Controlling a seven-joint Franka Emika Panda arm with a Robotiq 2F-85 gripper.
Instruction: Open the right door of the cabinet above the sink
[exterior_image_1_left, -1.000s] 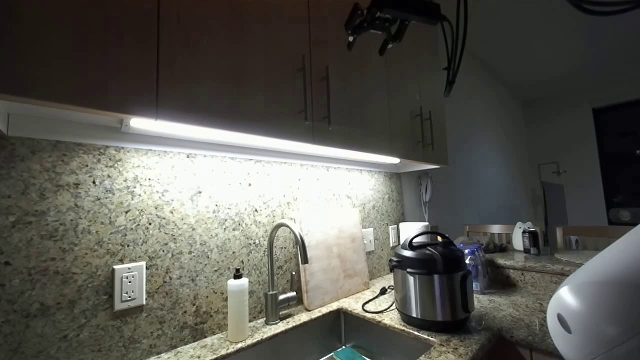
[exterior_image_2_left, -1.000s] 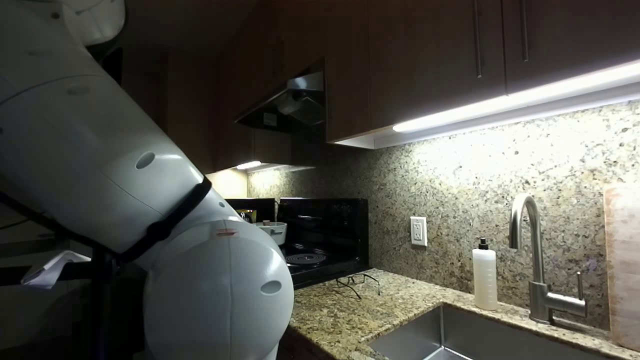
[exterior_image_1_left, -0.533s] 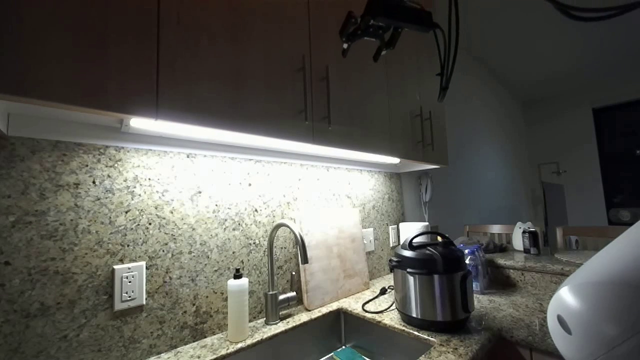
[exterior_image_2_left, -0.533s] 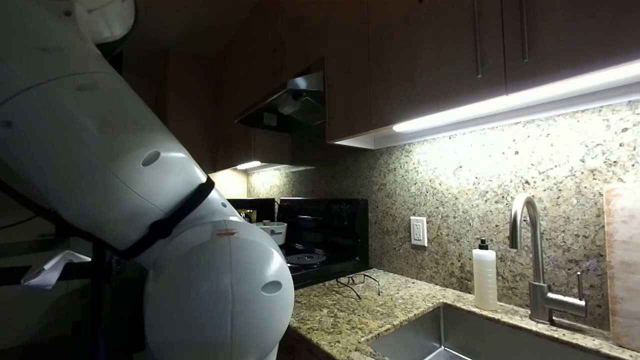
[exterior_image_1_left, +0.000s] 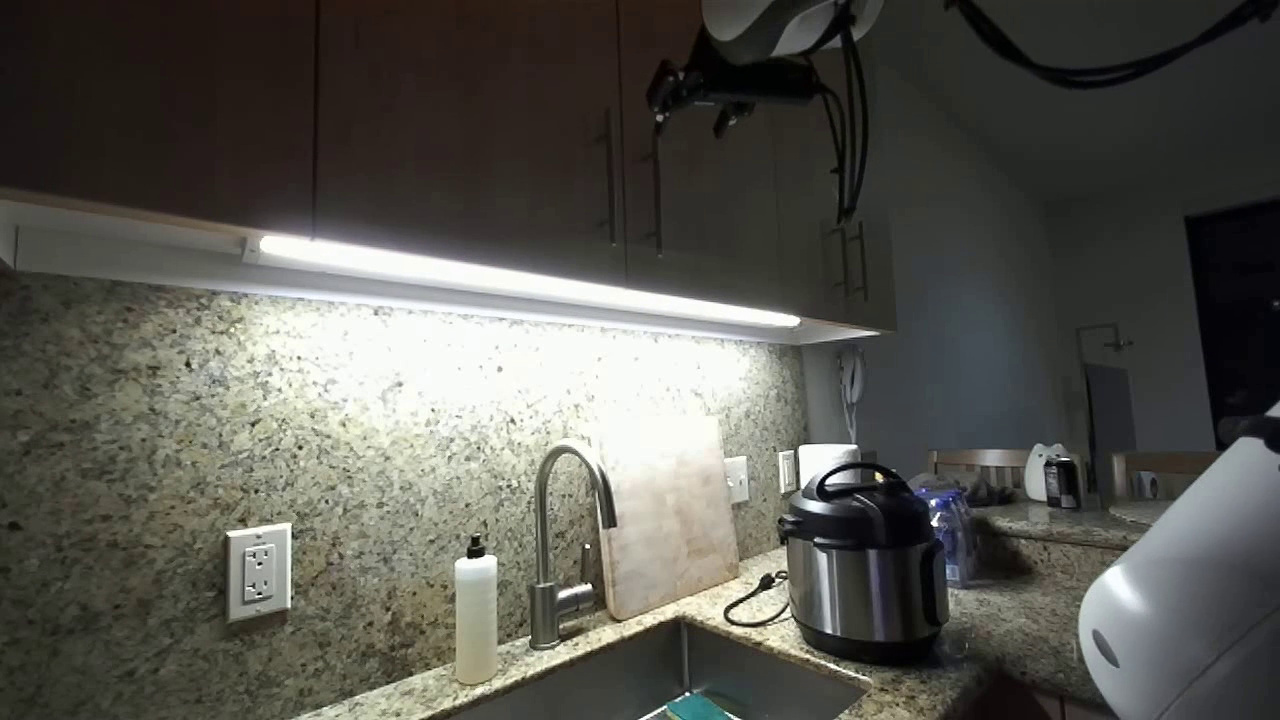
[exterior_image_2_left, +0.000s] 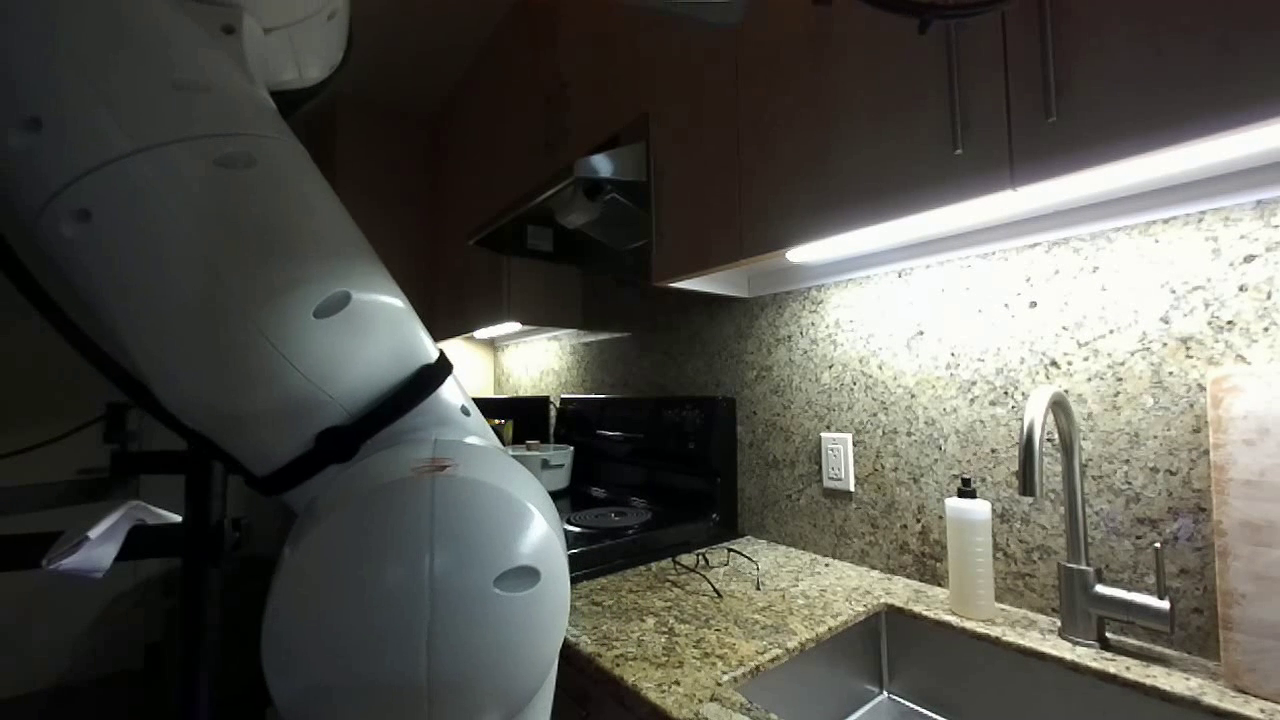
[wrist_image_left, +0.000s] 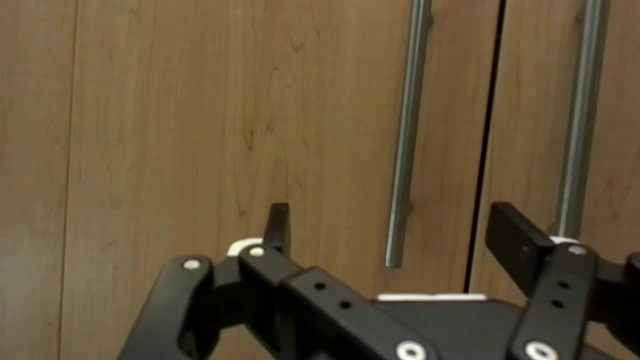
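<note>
the gripper (exterior_image_1_left: 690, 128) has been carried leftward and slightly lower in an exterior view over the last half second, and a white arm link (exterior_image_1_left: 770, 25) has been brought into sight above it. the right cabinet door (exterior_image_1_left: 720, 210), above the sink (exterior_image_1_left: 760, 650), is still closed; only the approach, it is judged, has been advanced. its bar handle (exterior_image_1_left: 657, 200) is mounted upright beside the door's left edge, and the gripper is seen against the handle's upper end, though the gap in depth cannot be told. the gripper is spread wide, with nothing pinched: in the wrist view one handle (wrist_image_left: 406, 150) is framed between the fingers (wrist_image_left: 278, 225), no contact being seen. as that view may be inverted, which of the pair is framed cannot be settled; the right one is thought likely, and should be confirmed before a grasp is made. farther out, the left cabinet door (exterior_image_1_left: 465, 130) is closed too. on the desk (exterior_image_2_left: 670, 630) below, the gooseneck faucet (exterior_image_1_left: 545, 610), cutting board (exterior_image_1_left: 665, 520) and pressure cooker (exterior_image_1_left: 865, 590) have been left unmoved, well apart from the gripper.
</note>
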